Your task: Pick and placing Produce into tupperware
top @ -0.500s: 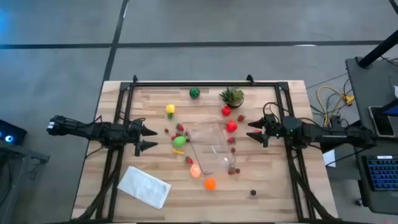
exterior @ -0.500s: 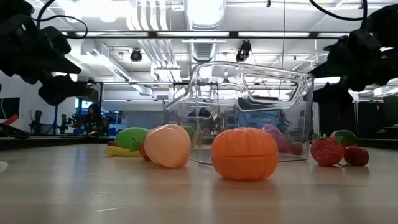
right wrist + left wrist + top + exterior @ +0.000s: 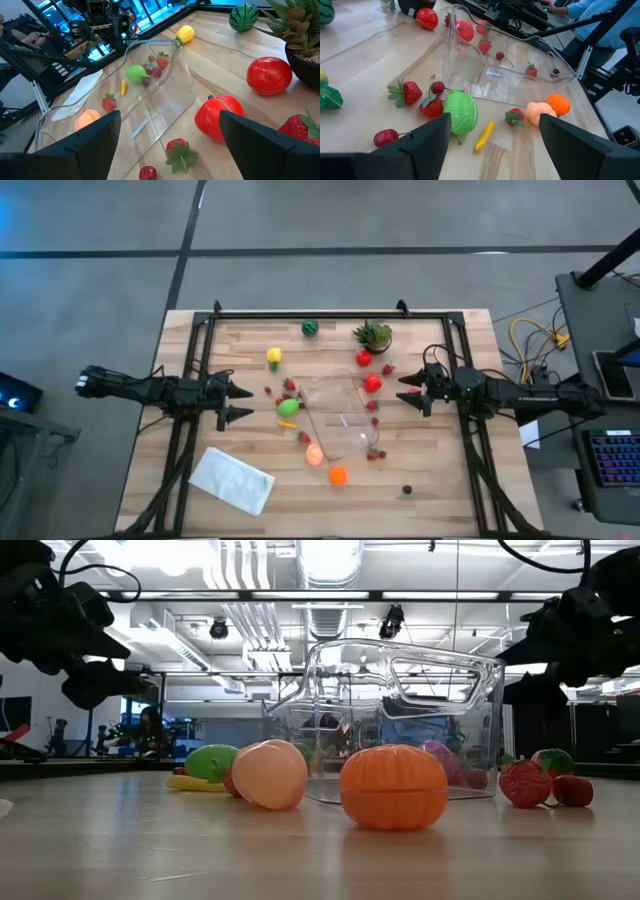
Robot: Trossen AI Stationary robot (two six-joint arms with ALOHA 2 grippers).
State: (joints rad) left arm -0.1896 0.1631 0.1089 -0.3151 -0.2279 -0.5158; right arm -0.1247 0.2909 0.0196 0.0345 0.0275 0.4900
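The clear tupperware [image 3: 340,420] rests on the wooden table between my two arms. Produce lies scattered around it: a lime green piece [image 3: 288,407], a yellow one [image 3: 273,357], a striped dark green one [image 3: 312,328], two red ones [image 3: 372,383], a pink one [image 3: 314,454], an orange one [image 3: 338,475] and small strawberries [image 3: 405,93]. My left gripper [image 3: 248,402] hovers open left of the lime green piece [image 3: 460,111]. My right gripper [image 3: 404,391] hovers open right of the nearer red piece [image 3: 220,117]. Neither holds anything.
A small potted plant [image 3: 373,335] stands at the far side near the red produce. A white folded cloth [image 3: 232,478] lies at the near left. A small dark object [image 3: 406,491] sits near the front edge. A black frame [image 3: 330,313] runs around the table.
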